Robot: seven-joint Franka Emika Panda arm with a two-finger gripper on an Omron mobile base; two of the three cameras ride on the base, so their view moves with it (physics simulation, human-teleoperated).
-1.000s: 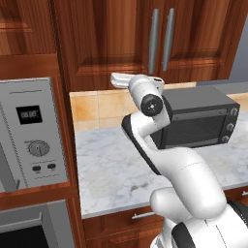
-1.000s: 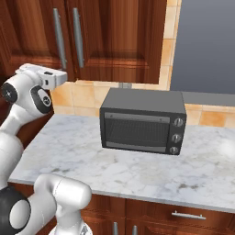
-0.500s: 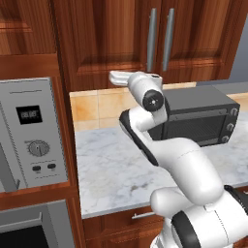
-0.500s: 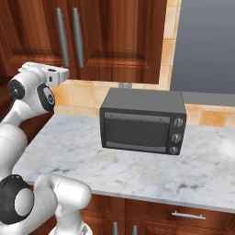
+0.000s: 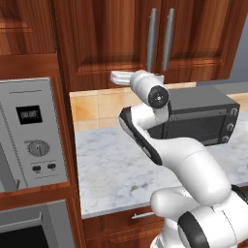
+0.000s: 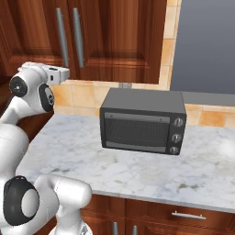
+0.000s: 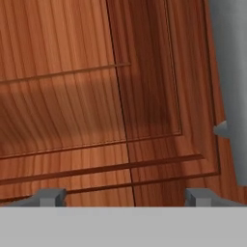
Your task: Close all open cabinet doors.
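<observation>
Left base view: the white arm rises from the lower right, bends over the marble surface (image 5: 111, 169) and reaches up and back toward the upper cabinets. The tool (image 5: 118, 77) sits at the far end of the hand, level with the lower edge of the cabinet doors (image 5: 106, 43), pointing away from the camera, toward them. Its tips are too small and pale here to read. Two doors meet at a pair of vertical silver bar handles (image 5: 160, 38) and look flush with each other. A dark toaster oven (image 5: 203, 116) stands on the surface to the right, partly hidden behind the arm. A grey oven panel (image 5: 31, 135) with a display and a dial sits in the wood column at left.

Right base view: the arm stands at the left edge, with the hand held up beside the tiled backsplash (image 6: 87, 94). The tool (image 6: 64, 73) points away from the camera, at the lower part of the doors with the two bar handles (image 6: 69, 36). These doors lie flat and even. The toaster oven (image 6: 142, 121) stands mid-surface, well apart from the hand.

Hand view: two grey fingertips (image 7: 48, 197) rise at the bottom, set wide apart with nothing between them, so the tool is spread and empty. Close ahead is a reddish-brown door panel (image 7: 72, 96) with raised framing. A grey bar (image 7: 231, 96) runs along the right edge.
</observation>
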